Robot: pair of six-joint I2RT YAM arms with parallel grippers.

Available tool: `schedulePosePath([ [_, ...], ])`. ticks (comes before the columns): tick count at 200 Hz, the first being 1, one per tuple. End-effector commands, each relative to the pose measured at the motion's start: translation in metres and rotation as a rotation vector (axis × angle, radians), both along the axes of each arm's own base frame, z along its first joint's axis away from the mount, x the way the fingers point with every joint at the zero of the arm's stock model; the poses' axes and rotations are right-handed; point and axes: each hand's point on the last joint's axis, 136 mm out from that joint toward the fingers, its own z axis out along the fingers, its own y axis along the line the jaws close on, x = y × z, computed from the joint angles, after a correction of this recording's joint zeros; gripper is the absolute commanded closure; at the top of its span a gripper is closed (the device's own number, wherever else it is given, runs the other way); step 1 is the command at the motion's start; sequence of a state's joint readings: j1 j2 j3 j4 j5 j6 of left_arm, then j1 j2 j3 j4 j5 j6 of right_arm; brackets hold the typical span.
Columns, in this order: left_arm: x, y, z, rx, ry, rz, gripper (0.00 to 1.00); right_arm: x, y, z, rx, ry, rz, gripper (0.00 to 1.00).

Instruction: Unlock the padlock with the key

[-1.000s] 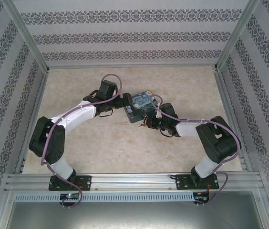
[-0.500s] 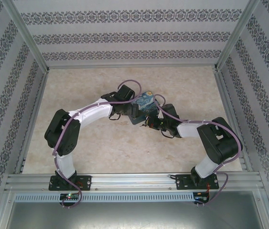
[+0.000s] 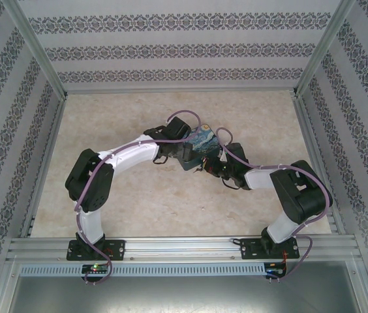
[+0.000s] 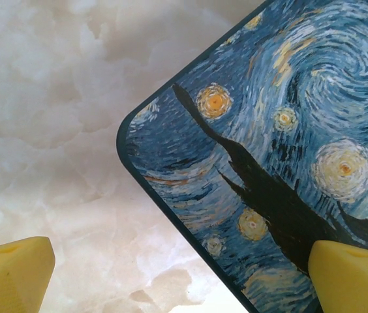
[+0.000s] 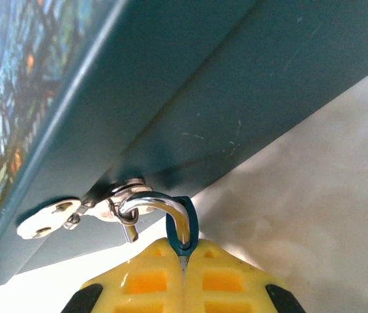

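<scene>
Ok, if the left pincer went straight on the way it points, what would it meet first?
Probably the painted box: the open left pincer points down at its lid corner, one finger over the lid, the other over the bare table. Height above the lid is unclear.

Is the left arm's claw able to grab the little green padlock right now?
Probably not. The left claw hangs open over the painted box lid, while the padlock hangs from the hasp on the box's side, and the right claw is shut on it, covering its body.
</scene>
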State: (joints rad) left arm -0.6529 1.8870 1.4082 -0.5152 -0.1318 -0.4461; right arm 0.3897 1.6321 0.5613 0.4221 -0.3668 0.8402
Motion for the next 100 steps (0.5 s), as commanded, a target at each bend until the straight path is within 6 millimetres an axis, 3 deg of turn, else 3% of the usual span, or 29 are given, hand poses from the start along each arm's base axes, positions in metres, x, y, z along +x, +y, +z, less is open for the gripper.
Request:
schedulePosePath([
  [1, -0.021, 0.018, -0.037, 0.136, 0.111, -0.032, 0.0, 0.004, -0.008, -0.006, 0.04, 0.027, -0.058, 1.0],
  [100, -0.026, 0.02, -0.048, 0.152, 0.142, -0.04, 0.0, 0.026, -0.012, 0.0, 0.151, 0.033, -0.117, 1.0],
])
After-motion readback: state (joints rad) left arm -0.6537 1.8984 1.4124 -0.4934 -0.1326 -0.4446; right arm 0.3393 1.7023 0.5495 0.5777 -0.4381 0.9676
